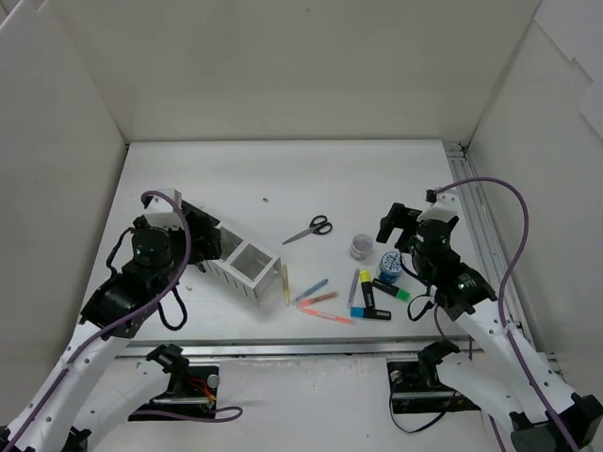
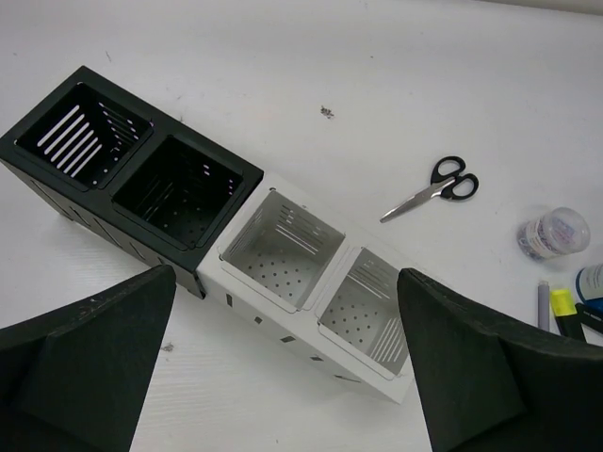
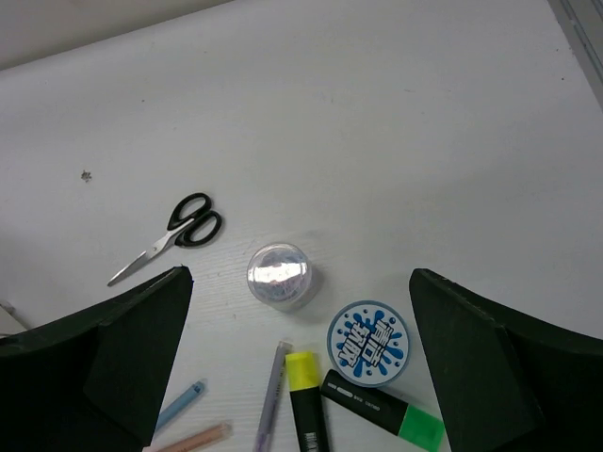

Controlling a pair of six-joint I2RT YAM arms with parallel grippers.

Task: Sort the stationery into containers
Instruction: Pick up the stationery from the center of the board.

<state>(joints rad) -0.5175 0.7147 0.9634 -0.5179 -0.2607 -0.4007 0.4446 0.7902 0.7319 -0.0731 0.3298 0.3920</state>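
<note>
Right wrist view looks straight down on the small clear jar (image 3: 279, 274), which sits on the white table (image 3: 424, 113) right under the gap of the right claw (image 3: 300, 275). That claw is wide open and holds nothing. I think the jar is the next thing to pick up. To do it well, the claw should come straight down so one finger lands on each side of the jar. Then it should squeeze softly, because the jar is round and smooth and could pop out. The blue tub (image 3: 367, 343) lies just beside the jar, and a yellow highlighter (image 3: 306, 400) is near too, so the fingers should not bump them. The scissors (image 3: 179, 231) are off to one side, out of the way. The row of boxes (image 2: 236, 297) is well apart, over on the left of the table, and all four look empty. The left claw (image 2: 285, 278) hangs open above them, holding nothing, so it may need to make room when the jar comes over.
</note>
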